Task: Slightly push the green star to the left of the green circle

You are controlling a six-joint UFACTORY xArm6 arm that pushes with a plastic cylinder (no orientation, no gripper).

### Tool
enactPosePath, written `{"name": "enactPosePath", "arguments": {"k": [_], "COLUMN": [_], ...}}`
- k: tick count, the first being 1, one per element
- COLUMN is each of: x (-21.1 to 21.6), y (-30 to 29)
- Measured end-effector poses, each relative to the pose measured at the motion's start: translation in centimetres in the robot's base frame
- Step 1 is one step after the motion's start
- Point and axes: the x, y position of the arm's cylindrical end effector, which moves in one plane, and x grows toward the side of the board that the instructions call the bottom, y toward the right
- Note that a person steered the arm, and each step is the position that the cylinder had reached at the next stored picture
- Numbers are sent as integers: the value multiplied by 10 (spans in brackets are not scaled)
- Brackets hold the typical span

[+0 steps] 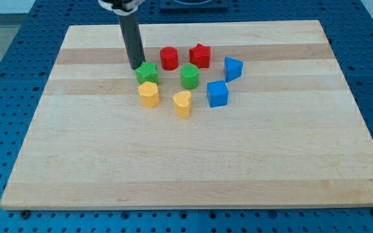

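Note:
The green star (147,72) lies on the wooden board (193,162), at the left of the block cluster. The green circle (190,76) is to its right, with a gap between them. My tip (136,67) is at the star's upper left edge, touching or nearly touching it. The rod rises from there toward the view's top.
A red circle (169,57) and a red star (200,55) lie above the green blocks. A yellow hexagon (149,94) sits just below the green star. A yellow heart (182,103) lies lower right. A blue cube (217,94) and a blue triangular block (233,68) are on the right.

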Motion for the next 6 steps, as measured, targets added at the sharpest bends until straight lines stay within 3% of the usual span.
{"name": "enactPosePath", "arguments": {"k": [6], "x": [25], "y": [0]}}
